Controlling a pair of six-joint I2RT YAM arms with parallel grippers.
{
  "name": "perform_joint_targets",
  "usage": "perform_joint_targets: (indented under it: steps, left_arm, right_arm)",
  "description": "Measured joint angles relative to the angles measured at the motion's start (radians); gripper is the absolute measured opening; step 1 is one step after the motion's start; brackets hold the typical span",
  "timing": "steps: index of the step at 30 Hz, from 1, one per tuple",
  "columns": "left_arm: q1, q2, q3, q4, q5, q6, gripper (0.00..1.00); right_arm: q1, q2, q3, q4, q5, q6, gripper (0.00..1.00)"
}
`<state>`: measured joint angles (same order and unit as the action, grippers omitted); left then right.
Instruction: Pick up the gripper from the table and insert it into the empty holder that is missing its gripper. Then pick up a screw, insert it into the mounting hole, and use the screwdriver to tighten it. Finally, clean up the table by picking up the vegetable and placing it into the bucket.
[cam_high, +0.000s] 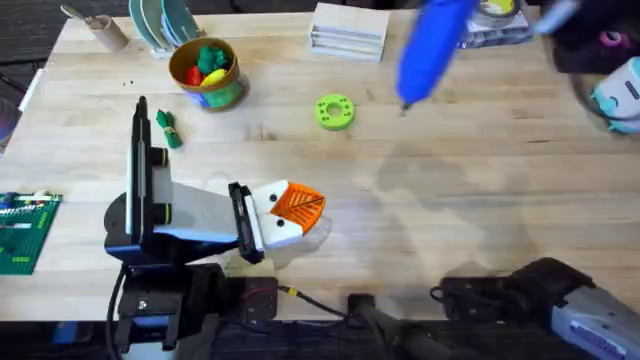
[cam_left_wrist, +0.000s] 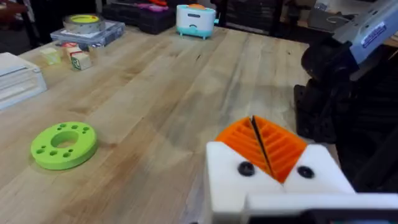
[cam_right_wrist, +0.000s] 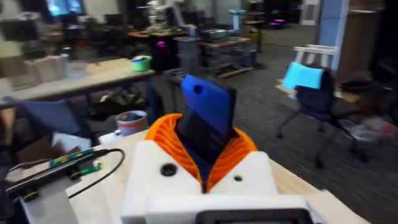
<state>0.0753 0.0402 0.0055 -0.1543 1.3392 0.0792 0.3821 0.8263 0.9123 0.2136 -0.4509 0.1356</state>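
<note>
Bright, even light; screwdriver (cam_high: 432, 45) smeared by motion blur.

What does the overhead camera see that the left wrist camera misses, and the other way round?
Overhead alone: the bucket with toy pieces inside, the small vegetable lying near it, the green board at the table's left edge, and the blue screwdriver raised over the far side of the table. Left wrist alone: three small cubes beside a tape roll, and a close look at the two screws in the white jaws. Both: the green ring, the wooden table and the left gripper, pads together.
</note>
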Motion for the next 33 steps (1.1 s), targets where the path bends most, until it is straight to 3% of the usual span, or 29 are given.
perform_joint_targets:
  steps: [4,11,21,27,33]
  left_arm:
    - [0.0,0.0,0.0,0.0,0.0,0.0,0.004]
    - [0.0,0.0,0.0,0.0,0.0,0.0,0.004]
    - [0.0,0.0,0.0,0.0,0.0,0.0,0.004]
    - [0.0,0.0,0.0,0.0,0.001,0.0,0.004]
    - [0.0,0.0,0.0,0.0,0.001,0.0,0.004]
  right_arm:
    - [0.123,0.121,0.0,0.128,-0.003,-0.009,0.041]
    - [0.263,0.262,-0.003,0.272,-0.01,-0.013,0.041]
    - [0.364,0.271,-0.176,0.623,-0.018,-0.002,0.041]
    - [0.445,0.333,-0.198,0.682,-0.02,-0.005,0.041]
    - [0.46,0.4,-0.198,0.739,-0.021,-0.001,0.041]
